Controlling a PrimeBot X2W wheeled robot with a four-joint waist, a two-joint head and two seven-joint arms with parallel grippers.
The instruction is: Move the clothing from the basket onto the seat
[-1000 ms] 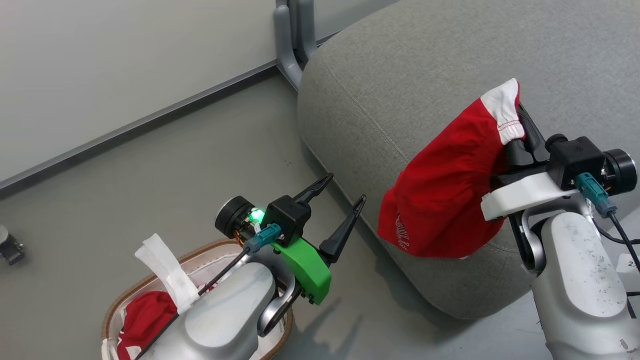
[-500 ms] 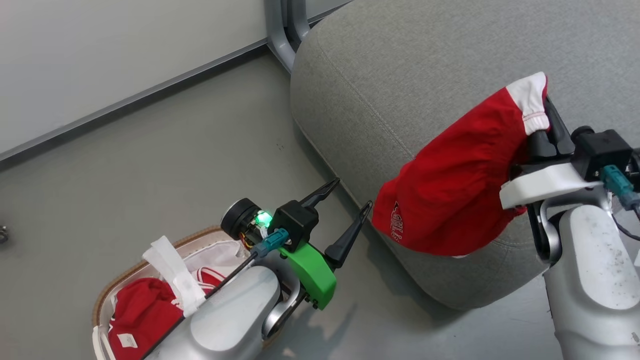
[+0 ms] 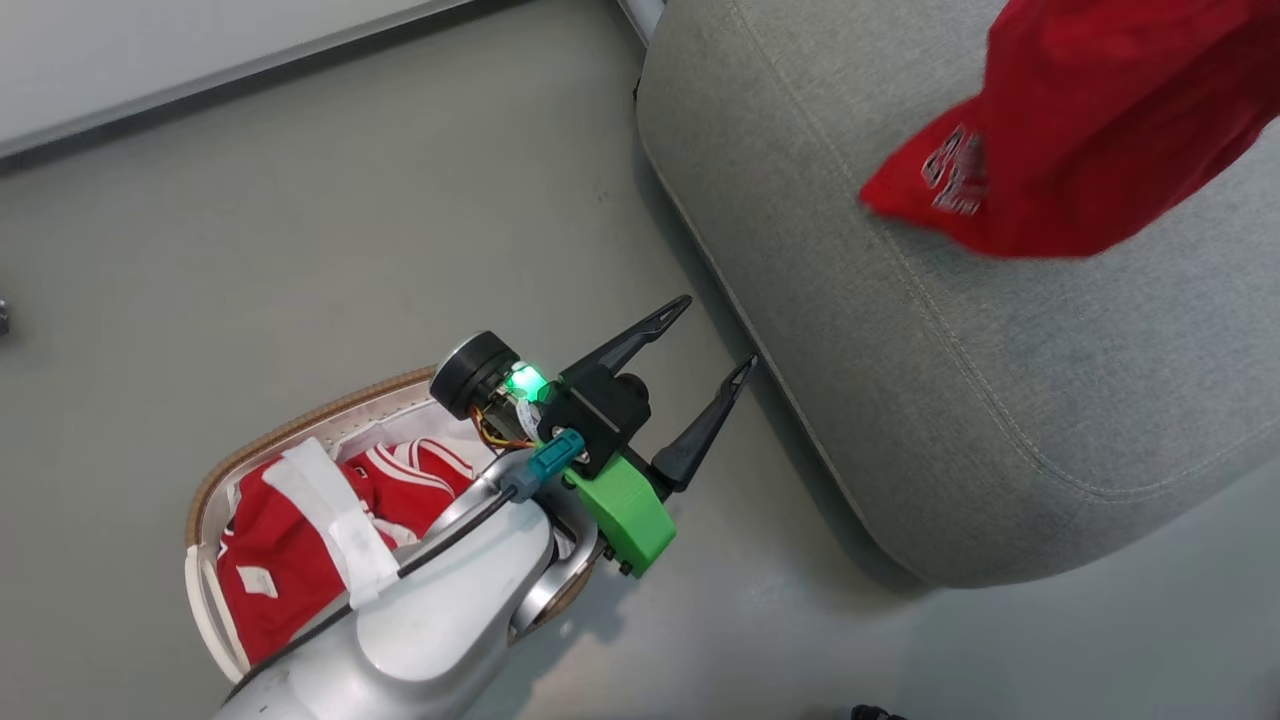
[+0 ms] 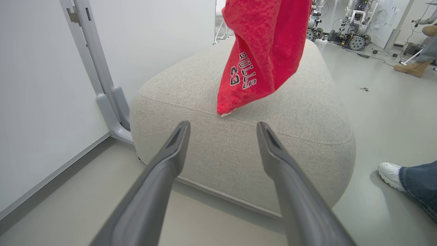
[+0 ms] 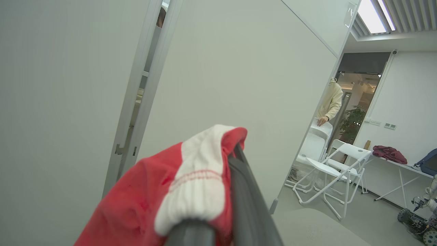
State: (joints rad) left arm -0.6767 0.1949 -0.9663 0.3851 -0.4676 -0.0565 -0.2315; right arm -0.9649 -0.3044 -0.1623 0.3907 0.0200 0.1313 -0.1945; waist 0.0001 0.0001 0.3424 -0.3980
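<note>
The basket (image 3: 300,440), cream with a brown rim, stands on the floor at lower left, and red clothing with white stripes (image 3: 270,560) lies in it. My left gripper (image 3: 718,331) hovers open and empty between basket and seat, its fingers pointing at the seat (image 3: 950,380). Its wrist view shows the left gripper (image 4: 222,124) open before the grey seat (image 4: 239,153). A red garment (image 3: 1080,130) lettered "BULLS 23" hangs over the seat top, its lowest tip (image 4: 263,51) just touching the fabric. My right gripper (image 5: 228,160) is shut on that garment's white elastic band (image 5: 194,191).
A wall and skirting run along the top left (image 3: 200,60), with a grey post foot (image 4: 109,102) beside the seat. A person's white shoe and jeans leg (image 4: 391,174) stand to the seat's right. Folding chairs (image 5: 327,160) and another person (image 5: 331,102) are farther off.
The head camera has swung, so the whole picture shifted. My right arm has carried the red garment higher and farther over the seat. My left gripper stays open near the basket.
</note>
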